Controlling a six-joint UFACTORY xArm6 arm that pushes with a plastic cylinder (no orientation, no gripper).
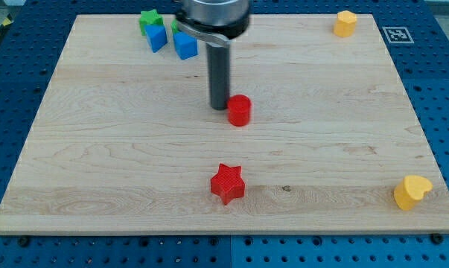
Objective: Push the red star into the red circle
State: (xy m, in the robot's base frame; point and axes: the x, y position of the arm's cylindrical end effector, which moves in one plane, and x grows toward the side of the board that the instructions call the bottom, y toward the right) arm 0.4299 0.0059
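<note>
Resting on the wooden worktop (97, 149), my tip (220, 109) stands just left of the red circle (239, 110), apparently touching it. Tool: plain rod, nothing gripped. Red star (228, 183) lies well below, toward the view's bottom.

Light wooden board (97, 149) on blue pegboard table (8, 82). Upper left: green star block (149, 18) w/ blue triangle block and blue cube block (157, 37) (185, 45) nearby. Yellow block (345, 23) upper right; yellow heart block (412, 191) lower right.
</note>
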